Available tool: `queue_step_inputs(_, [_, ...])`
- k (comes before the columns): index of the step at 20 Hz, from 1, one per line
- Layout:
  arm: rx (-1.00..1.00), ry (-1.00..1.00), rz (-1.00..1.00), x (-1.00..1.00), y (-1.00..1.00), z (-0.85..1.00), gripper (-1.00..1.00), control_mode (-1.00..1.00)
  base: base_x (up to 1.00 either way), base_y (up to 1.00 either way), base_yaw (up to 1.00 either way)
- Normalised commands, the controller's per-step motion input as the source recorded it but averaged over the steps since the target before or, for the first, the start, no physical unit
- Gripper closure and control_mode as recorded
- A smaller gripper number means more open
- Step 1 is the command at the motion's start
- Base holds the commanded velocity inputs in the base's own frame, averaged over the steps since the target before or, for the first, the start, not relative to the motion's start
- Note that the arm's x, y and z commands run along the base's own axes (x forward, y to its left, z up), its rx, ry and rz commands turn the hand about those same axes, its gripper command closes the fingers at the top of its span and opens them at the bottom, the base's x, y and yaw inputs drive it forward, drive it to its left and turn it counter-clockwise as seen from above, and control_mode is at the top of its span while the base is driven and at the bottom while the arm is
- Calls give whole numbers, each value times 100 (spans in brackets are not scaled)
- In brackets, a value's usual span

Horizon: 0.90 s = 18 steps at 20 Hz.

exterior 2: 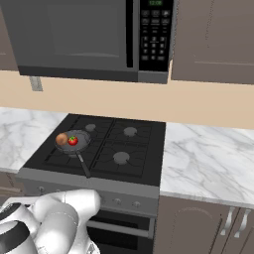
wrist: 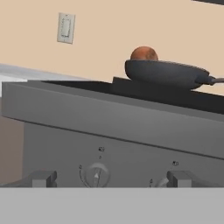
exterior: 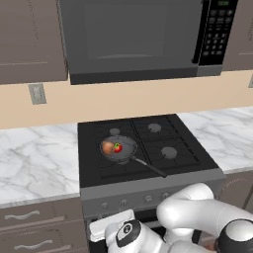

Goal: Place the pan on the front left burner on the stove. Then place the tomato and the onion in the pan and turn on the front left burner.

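The shallow round dark grey-black frying pan [exterior: 119, 148] with its long thin black handle sits on the black grate of the front left burner [exterior: 116, 148] of the black four-burner gas stove [exterior: 168, 133]; the handle extends toward the front right of the cooktop. Inside the pan lie the small bright red tomato [exterior: 117, 147] with a green stem top and the plain orange-brown onion [exterior: 107, 147], touching each other, with the onion on the left. The white arm is folded low in front of the stove's grey steel front panel [wrist: 122, 151]. In the hand view, the two-finger gripper [wrist: 111, 179] faces this panel with its jaws spread wide and holding nothing; a small round knob [wrist: 96, 174] lies between the fingertips [wrist: 42, 179], nearer the left one. In that view the pan and onion appear above the panel's top edge. A dark microwave [exterior: 143, 34] with a keypad hangs above the stove, flanked by brown cabinets [exterior: 30, 39], and white marble counters [exterior: 37, 160] extend on both sides.
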Motion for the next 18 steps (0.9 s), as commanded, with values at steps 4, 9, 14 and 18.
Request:
queue_step_inputs(4, [3,0,0,17,-6,-8,-100,-100,0,0,0])
queue_step_inputs(9, [1,0,0,29,-7,-12,-100,-100,0,0,0])
queue_step_inputs(14, [0,0,0,29,-1,-11,-100,-100,0,0,0])
queue_step_inputs(18, [0,0,0,24,0,-7,-100,-100,0,0,0])
